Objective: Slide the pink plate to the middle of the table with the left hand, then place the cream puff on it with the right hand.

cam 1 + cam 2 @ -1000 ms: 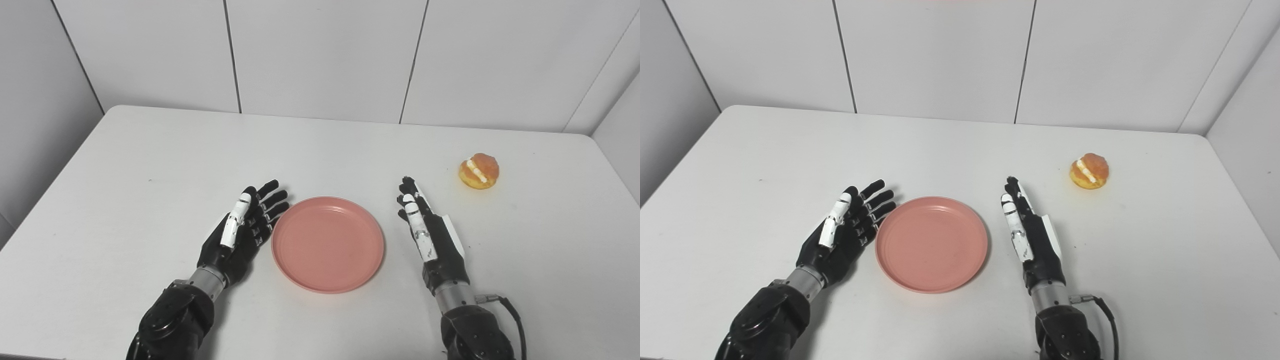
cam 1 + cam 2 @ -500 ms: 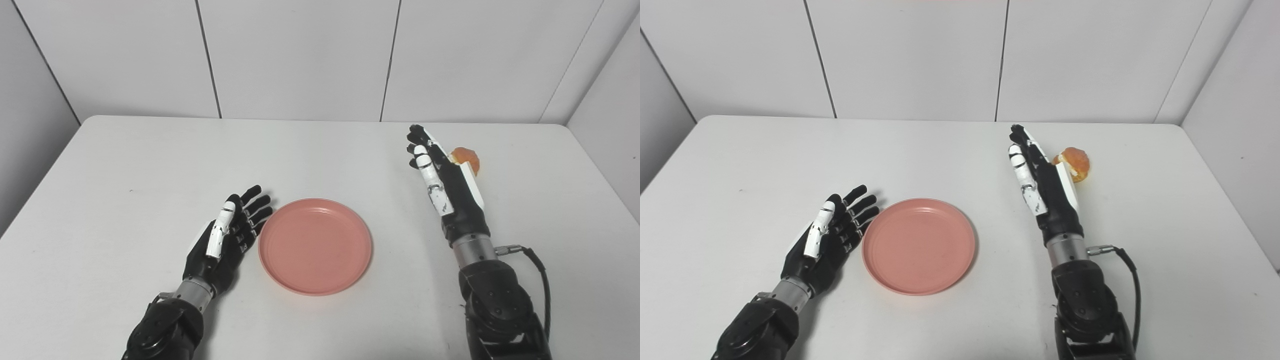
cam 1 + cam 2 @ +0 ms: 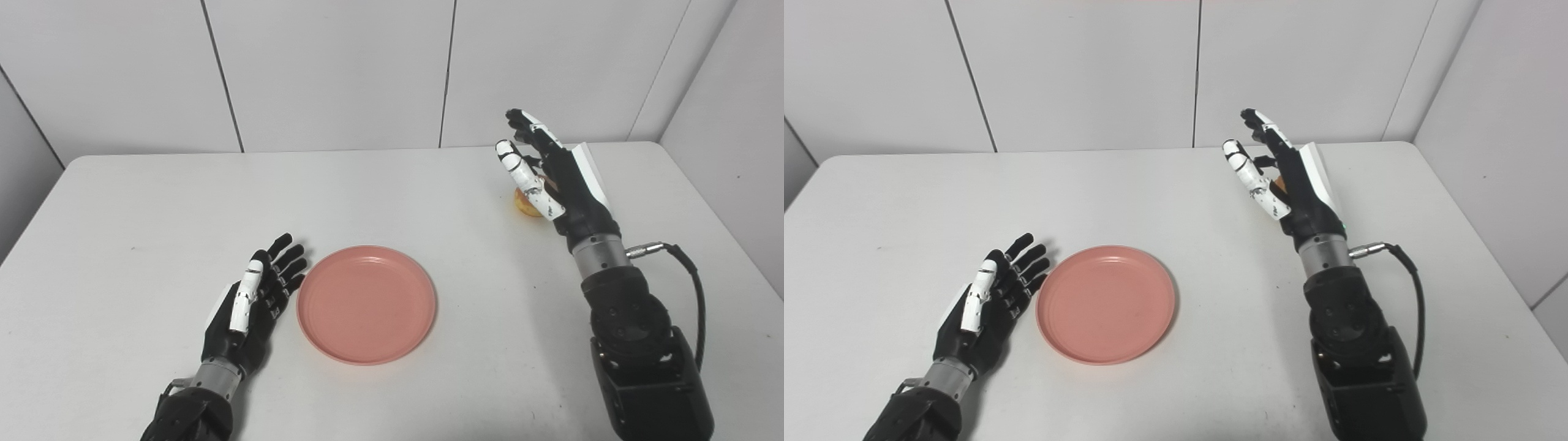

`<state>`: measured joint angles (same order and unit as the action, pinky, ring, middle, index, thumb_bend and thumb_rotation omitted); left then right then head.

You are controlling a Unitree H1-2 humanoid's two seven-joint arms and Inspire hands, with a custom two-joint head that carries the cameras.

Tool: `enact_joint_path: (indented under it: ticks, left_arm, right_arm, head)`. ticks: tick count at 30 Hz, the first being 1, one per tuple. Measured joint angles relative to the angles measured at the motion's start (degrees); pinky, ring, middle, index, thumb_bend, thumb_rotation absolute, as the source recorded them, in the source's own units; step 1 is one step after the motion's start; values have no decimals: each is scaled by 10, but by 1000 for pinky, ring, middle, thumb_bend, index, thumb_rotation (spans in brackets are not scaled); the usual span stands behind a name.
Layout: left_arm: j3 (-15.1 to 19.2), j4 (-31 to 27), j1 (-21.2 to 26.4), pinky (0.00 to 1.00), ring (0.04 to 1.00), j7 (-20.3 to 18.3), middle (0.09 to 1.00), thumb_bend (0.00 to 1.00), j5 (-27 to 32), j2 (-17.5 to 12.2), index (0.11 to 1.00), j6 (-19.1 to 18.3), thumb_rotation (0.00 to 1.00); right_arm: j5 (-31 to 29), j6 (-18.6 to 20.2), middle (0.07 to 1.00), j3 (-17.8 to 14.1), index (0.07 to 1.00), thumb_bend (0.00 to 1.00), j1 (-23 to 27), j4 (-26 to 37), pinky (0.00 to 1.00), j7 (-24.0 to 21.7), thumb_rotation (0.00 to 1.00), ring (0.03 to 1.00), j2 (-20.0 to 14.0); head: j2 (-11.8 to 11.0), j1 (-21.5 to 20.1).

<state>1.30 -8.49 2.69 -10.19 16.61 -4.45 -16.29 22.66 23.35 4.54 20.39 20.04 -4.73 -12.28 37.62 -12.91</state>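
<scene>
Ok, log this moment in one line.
plate: mid-table, bare | left hand: open beside it | right hand: open over cream puff, not gripping

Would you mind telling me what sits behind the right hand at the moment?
Behind the open right hand a sliver of the cream puff shows on the table; the hand covers the rest.

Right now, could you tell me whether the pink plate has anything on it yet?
Empty. The pink plate shows only its bare surface; the cream puff sits far right on the table, behind the open right hand.
</scene>
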Motion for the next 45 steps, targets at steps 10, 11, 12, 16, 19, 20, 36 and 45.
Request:
enact_joint_path:
  ticks: [10, 11, 12, 16, 19, 20, 36, 45]
  left_arm:
    - [1, 15, -1, 944, 920, -5, 913, 439, 0, -1, 895, 25, 1000]
    - [1, 15, -2, 943, 919, -5, 912, 438, 0, -1, 895, 25, 1000]
    - [2, 15, -2, 941, 918, -5, 911, 435, 1, -1, 894, 25, 1000]
    - [3, 15, -3, 945, 921, -5, 914, 433, 6, -2, 900, 26, 1000]
    - [4, 16, -3, 951, 922, -6, 911, 433, 7, -3, 898, 27, 1000]
    - [4, 17, -3, 953, 921, -8, 910, 436, 7, -3, 897, 29, 1000]
    - [10, 22, -4, 946, 915, -15, 908, 453, 23, -6, 892, 33, 1000]
    - [10, 22, -4, 952, 917, -17, 909, 452, 23, -7, 892, 34, 1000]
  right_arm:
    - [112, 0, 929, 15, 918, 679, 29, -57, 776, -4, 666, 885, -72]
    - [119, 0, 930, 15, 920, 696, 32, -65, 766, -6, 654, 881, -78]
    - [128, 0, 929, 15, 918, 711, 36, -75, 754, -9, 640, 874, -85]
    - [161, 0, 925, 17, 925, 748, 50, -102, 727, -12, 585, 859, -105]
    - [167, 0, 931, 16, 938, 770, 56, -126, 714, -12, 545, 858, -106]
    - [169, 0, 932, 17, 943, 780, 56, -135, 714, -12, 535, 861, -106]
    - [195, -3, 961, 35, 982, 839, 91, -269, 778, -10, 509, 913, -121]
    - [183, -10, 966, 55, 990, 847, 120, -354, 786, -14, 516, 925, -121]
  head:
    - [-18, -7]
    - [-21, -8]
    - [-22, -9]
    - [-24, -11]
    - [-25, -14]
    - [-24, -15]
    - [-22, -25]
    - [-18, -24]
